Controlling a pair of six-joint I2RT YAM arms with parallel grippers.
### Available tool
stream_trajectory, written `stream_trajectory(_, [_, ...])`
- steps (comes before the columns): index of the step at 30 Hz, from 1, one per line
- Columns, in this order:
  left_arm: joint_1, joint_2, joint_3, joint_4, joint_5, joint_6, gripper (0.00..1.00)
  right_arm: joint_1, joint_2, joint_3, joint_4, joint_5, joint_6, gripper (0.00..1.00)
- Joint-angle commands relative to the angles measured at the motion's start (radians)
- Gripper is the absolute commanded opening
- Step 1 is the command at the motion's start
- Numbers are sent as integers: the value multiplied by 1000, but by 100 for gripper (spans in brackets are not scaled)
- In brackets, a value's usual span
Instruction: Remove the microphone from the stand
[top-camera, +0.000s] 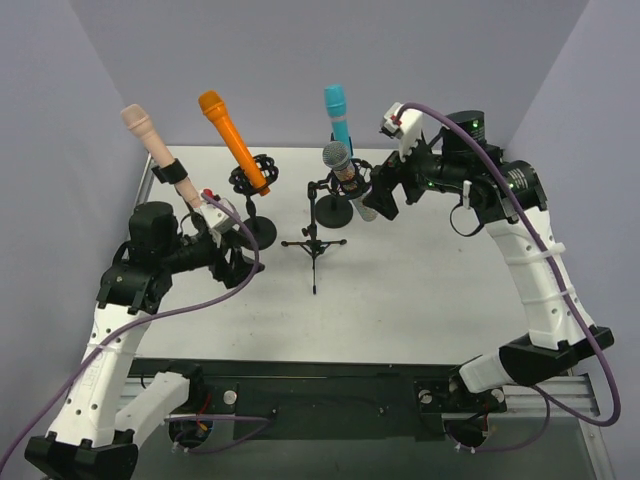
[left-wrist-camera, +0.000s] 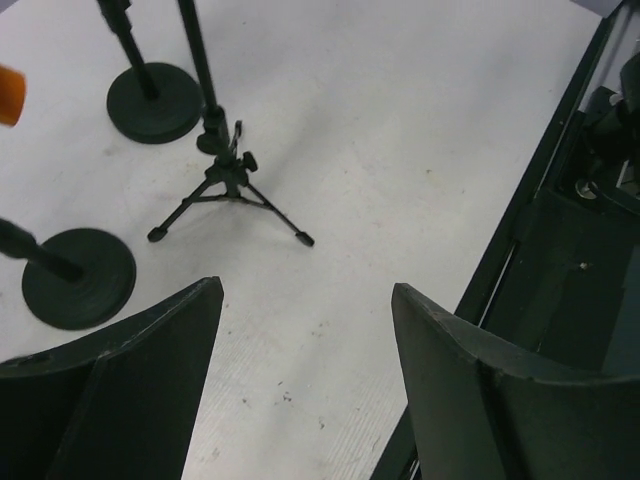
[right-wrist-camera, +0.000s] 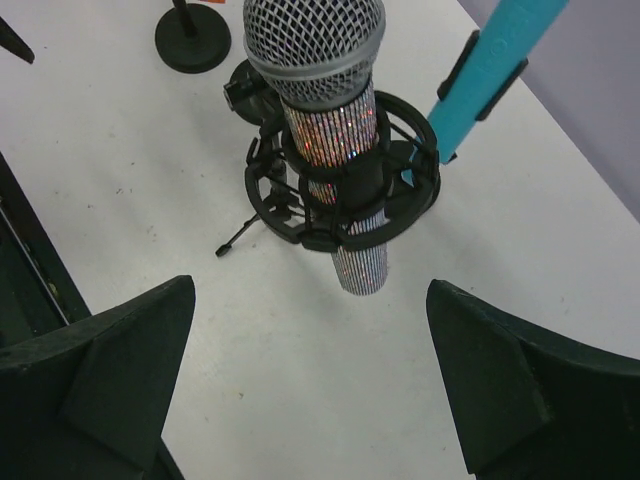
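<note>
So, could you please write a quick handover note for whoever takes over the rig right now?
Left gripper: jaws open, empty, above the table near the tripod stand.
Right gripper: jaws open, empty, facing the glitter microphone, not touching it.
The microphone sits in its shock mount.
Done: right arm lined up.
To do: grip the microphone body and lift it out of the mount.

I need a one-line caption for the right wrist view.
Open right gripper faces a glitter microphone seated in its shock mount.
</note>
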Motion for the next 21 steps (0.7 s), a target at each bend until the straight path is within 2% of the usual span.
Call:
stream_trajectory(1, [-96, 4, 32, 141, -45, -91, 79, 65, 54, 81, 103, -8, -52, 94])
stream_trajectory(6, [-119, 27, 14, 292, -57, -192, 75, 109, 107, 98, 172, -1, -58, 92])
stream_trajectory(13, [-233, 220, 138, 475, -129, -261, 73, 141, 162, 123, 192, 30, -66, 88])
stream_trajectory(21, [-280, 384, 224, 621, -180, -207, 73, 159, 183, 109, 197, 64, -92, 76])
